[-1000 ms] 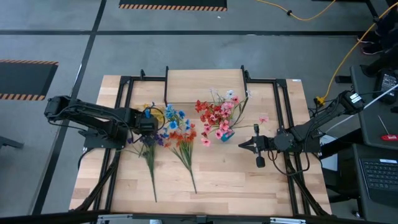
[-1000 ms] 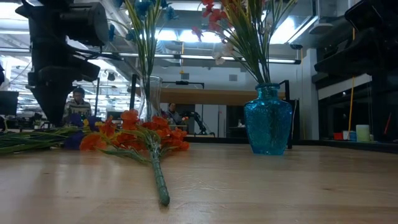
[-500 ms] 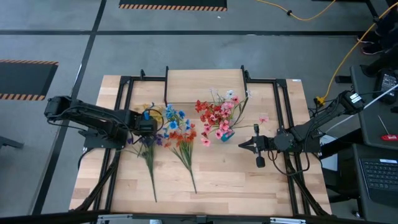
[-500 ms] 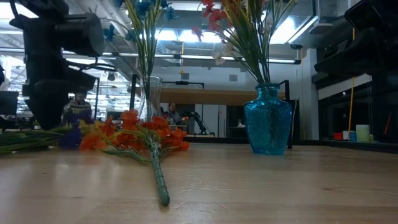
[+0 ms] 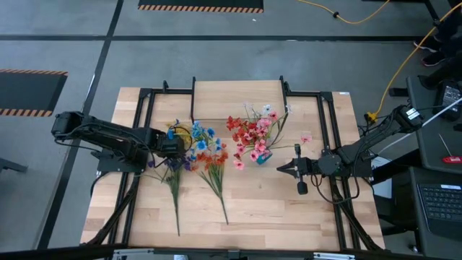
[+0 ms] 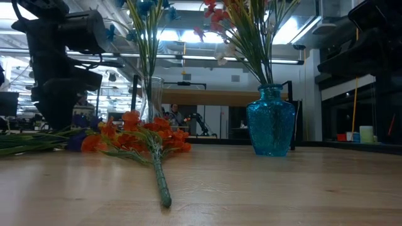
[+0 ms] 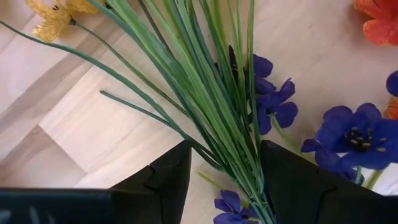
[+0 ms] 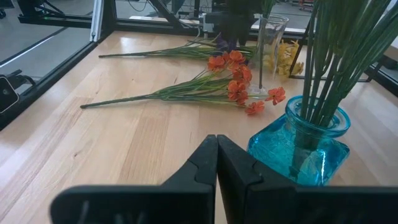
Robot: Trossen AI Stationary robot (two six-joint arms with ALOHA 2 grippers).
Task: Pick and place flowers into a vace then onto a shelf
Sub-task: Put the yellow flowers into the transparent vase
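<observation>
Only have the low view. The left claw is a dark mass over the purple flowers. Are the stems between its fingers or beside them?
Observer: Between. In the left wrist view the left claw is open, with the purple spray running through the gap, not clamped.
Operator: Right claw?
Observer: From above, the right claw is shut, empty, parked beside the blue vase.
Operator: Orange spray in the way?
Observer: No. From above, the orange spray has its stem apart from the purple one's.
</observation>
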